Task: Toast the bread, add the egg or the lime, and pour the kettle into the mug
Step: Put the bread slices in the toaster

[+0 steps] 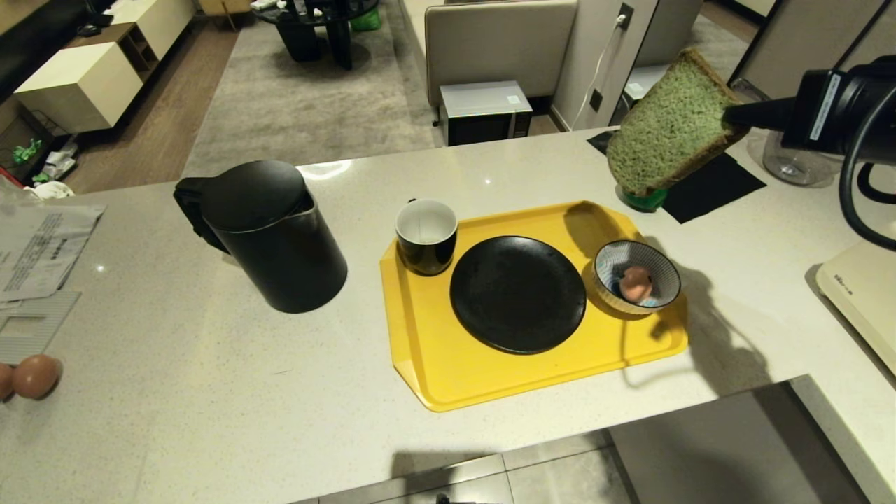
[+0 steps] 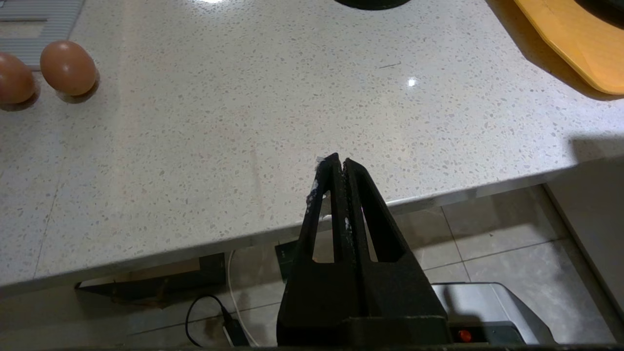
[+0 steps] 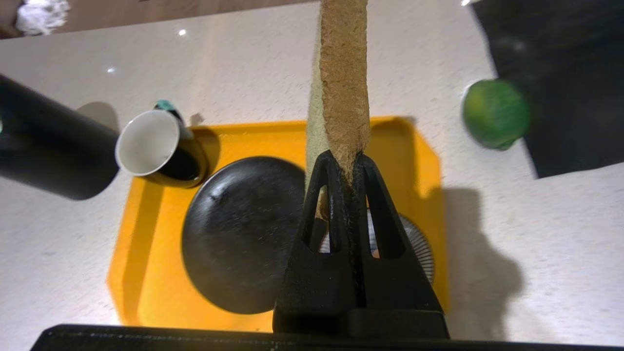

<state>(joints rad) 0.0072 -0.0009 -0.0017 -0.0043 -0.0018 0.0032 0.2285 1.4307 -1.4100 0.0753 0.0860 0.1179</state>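
My right gripper point(image 1: 731, 115) is shut on one edge of the pale green bread point(image 1: 668, 126), holding it in the air above the back right corner of the yellow tray point(image 1: 448, 364). In the right wrist view the bread point(image 3: 343, 73) stands edge-on between the fingertips of that gripper point(image 3: 347, 163). The lime point(image 1: 644, 199) lies on the counter behind the tray, partly hidden by the slice. The black kettle point(image 1: 269, 234) stands left of the tray. The mug point(image 1: 425, 234) sits on the tray's back left corner. An egg point(image 1: 635, 283) rests in a striped bowl. My left gripper point(image 2: 340, 163) hangs shut and empty over the counter's front edge.
A black plate point(image 1: 516, 292) fills the tray's middle. Two loose eggs point(image 1: 35, 376) lie at the counter's far left beside papers point(image 1: 35, 245). A black mat point(image 1: 714, 185), a glass jar point(image 1: 791, 164) and a cream appliance point(image 1: 864, 290) stand at the right.
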